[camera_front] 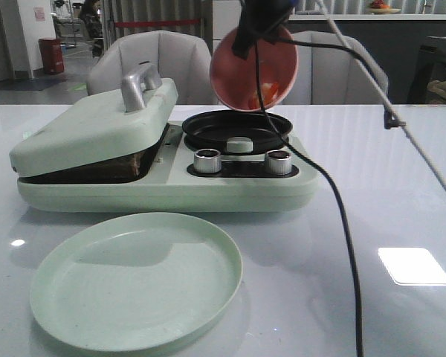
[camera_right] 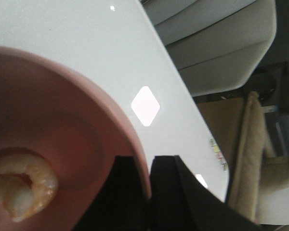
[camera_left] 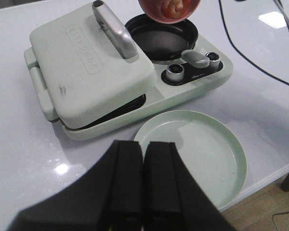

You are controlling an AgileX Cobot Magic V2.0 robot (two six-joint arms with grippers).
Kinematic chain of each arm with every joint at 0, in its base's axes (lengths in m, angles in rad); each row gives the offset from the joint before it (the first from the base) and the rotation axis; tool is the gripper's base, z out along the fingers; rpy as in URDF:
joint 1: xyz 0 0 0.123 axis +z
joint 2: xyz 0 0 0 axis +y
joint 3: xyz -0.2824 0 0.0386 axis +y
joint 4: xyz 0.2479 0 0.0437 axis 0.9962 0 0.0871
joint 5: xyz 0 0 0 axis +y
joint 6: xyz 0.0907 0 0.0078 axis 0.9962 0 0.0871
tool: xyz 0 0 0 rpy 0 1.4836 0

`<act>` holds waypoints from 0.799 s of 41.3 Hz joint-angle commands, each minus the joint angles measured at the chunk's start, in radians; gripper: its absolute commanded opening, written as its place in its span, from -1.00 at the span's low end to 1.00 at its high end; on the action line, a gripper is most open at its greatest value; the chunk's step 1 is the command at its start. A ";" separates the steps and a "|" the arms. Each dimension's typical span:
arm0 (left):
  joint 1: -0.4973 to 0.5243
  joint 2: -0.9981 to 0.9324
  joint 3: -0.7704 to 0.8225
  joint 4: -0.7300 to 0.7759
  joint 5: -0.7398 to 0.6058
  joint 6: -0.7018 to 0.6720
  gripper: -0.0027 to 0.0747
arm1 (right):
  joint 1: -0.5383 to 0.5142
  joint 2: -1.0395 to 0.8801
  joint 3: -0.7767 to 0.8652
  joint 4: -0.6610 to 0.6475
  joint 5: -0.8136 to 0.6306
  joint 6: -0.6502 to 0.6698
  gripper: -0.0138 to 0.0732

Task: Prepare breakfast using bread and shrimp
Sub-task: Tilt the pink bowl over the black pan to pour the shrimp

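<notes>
The right gripper (camera_right: 148,192) pinches the rim of a pink bowl (camera_front: 254,71), one finger inside and one outside, holding it tipped above the round black pan (camera_front: 236,129) of a pale green breakfast maker (camera_front: 163,182). Shrimp (camera_right: 21,192) lie in the bowl's low side. The left gripper (camera_left: 143,180), fingers nearly closed, hangs over a green plate (camera_left: 195,154). Brown bread (camera_front: 126,165) shows under the maker's nearly closed lid (camera_front: 97,126).
</notes>
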 commanded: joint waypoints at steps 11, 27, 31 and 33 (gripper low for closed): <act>0.000 0.001 -0.028 -0.015 -0.076 -0.008 -0.67 | 0.094 0.009 -0.072 -0.452 0.063 0.036 -0.59; 0.000 0.001 -0.028 -0.015 -0.076 -0.008 -0.67 | 0.118 0.011 -0.072 -0.641 0.142 0.052 -0.59; 0.000 0.001 -0.028 -0.015 -0.076 -0.008 -0.67 | 0.118 0.011 -0.072 -0.677 0.146 0.056 -0.59; 0.000 0.001 -0.028 -0.015 -0.076 -0.008 -0.67 | 0.118 0.011 -0.077 -0.690 0.148 0.062 -0.59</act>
